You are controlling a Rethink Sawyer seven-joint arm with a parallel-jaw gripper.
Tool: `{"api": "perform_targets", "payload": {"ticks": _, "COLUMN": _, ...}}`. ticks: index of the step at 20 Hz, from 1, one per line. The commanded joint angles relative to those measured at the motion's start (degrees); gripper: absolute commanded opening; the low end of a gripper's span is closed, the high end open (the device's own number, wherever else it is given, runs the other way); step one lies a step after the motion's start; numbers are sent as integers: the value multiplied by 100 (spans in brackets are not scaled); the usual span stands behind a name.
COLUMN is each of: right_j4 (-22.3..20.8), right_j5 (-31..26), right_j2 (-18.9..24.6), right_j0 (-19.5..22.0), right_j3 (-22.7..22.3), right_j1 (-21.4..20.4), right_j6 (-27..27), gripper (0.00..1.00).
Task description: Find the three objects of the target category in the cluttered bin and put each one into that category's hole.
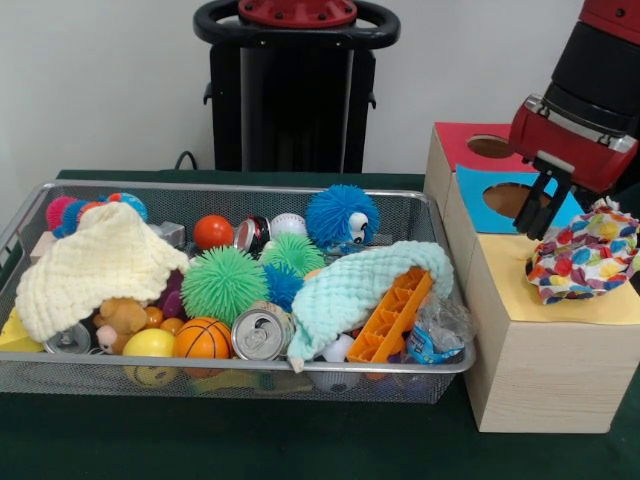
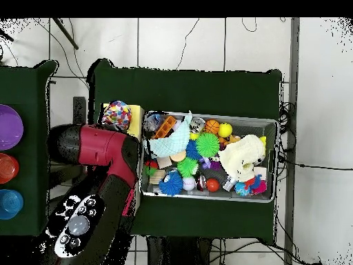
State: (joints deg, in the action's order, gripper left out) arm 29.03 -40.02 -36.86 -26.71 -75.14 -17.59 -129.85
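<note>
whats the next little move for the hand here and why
Probably nudge the patterned cloth into the yellow box's hole. The cloth sits bunched on the yellow box, seemingly over the hole, not pushed in, and the hand hangs just beside it, apparently empty.

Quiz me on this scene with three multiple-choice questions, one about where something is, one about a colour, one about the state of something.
1. Where does the patterned cloth lie?
A. In the wire bin
B. On the yellow-topped box
C. On the floor

2. What colour is the knitted cloth draped over the orange plastic piece?
A. Mint
B. Red
C. Black

3. What does the claw hold?
A. An orange ball
B. A soda can
C. Nothing

Answers:
1 B: it rests on the yellow-topped box, outside the wire bin.
2 A: it is pale mint green.
3 C: its fingers hang beside the patterned cloth with nothing between them.
</note>
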Motion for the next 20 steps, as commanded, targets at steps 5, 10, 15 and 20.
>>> {"api": "perform_targets", "payload": {"ticks": 5, "right_j4": 45, "right_j5": -854, "right_j2": 198, "right_j0": 80, "right_j3": 107, "right_j1": 187, "right_j6": -1662, "gripper": 0}}
{"api": "perform_targets", "payload": {"ticks": 10, "right_j4": 43, "right_j5": -917, "right_j2": 202, "right_j0": 86, "right_j3": 129, "right_j1": 179, "right_j6": -1657, "gripper": 0}}
{"api": "perform_targets", "payload": {"ticks": 15, "right_j4": 37, "right_j5": -1069, "right_j2": 201, "right_j0": 95, "right_j3": 188, "right_j1": 147, "right_j6": -1650, "gripper": 0}}
{"api": "perform_targets", "payload": {"ticks": 20, "right_j4": 50, "right_j5": -1141, "right_j2": 197, "right_j0": 124, "right_j3": 299, "right_j1": 185, "right_j6": -1680, "gripper": 0}}
